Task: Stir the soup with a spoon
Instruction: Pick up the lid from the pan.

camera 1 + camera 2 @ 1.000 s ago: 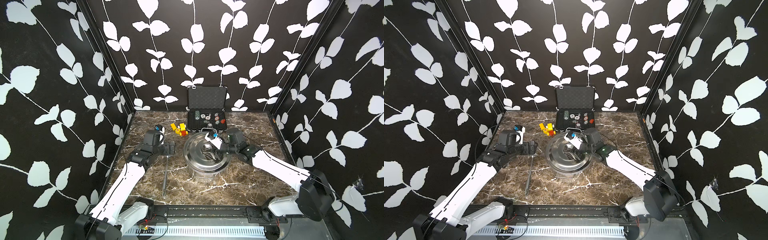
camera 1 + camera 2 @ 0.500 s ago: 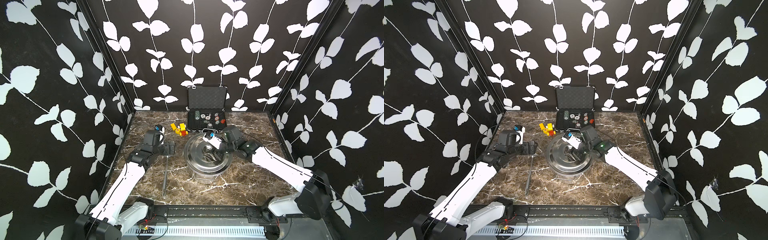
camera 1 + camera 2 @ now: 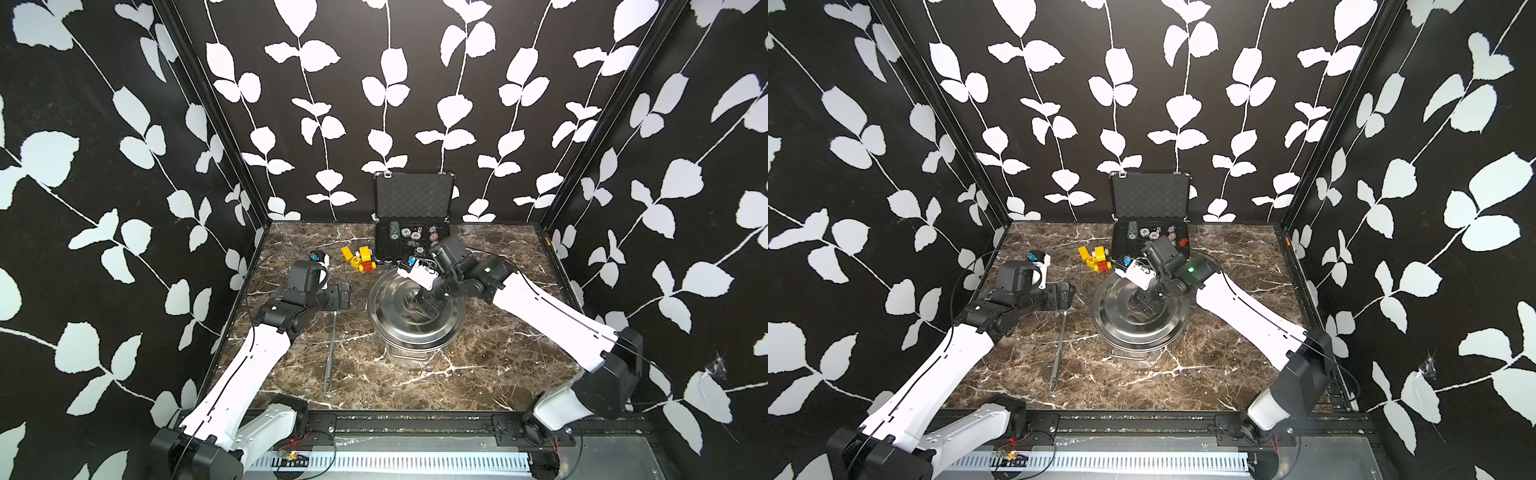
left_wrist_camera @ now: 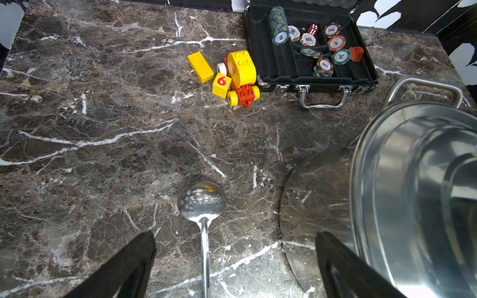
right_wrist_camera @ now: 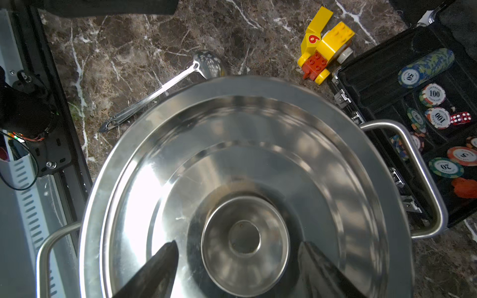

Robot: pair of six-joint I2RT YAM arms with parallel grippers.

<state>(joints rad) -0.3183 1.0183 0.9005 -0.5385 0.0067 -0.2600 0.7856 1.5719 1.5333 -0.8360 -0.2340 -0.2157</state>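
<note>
Filling the floor of a booth with leaf-patterned walls (image 3: 104,124), a dark marble table (image 3: 478,374) carries everything. Near its middle stands a large steel pot (image 3: 409,353) with loop handles. It is closed by a flat steel lid (image 5: 180,154), so whatever soup it holds is hidden and cannot be stirred yet. Behind it, against the back wall, an open black case (image 3: 413,195) of poker chips seems to play no part in the job. The right gripper (image 3: 423,308) hangs low over the lid with its fingers spread on either side of the centre knob (image 5: 244,240), not clamped on it. That placement suggests it is there to deal with the lid by that knob. The left gripper (image 4: 235,233) hovers beside the pot, jaws spread wide and empty. They straddle the neck of the spoon (image 3: 332,345), probably so they can close on the handle. The spoon, a long thin ladle, lies flat on the marble just beside the pot, bowl toward the back wall and handle toward the robot. A small pile of yellow and red toy bricks (image 3: 359,259) sits just beside the case's front corner.
</note>
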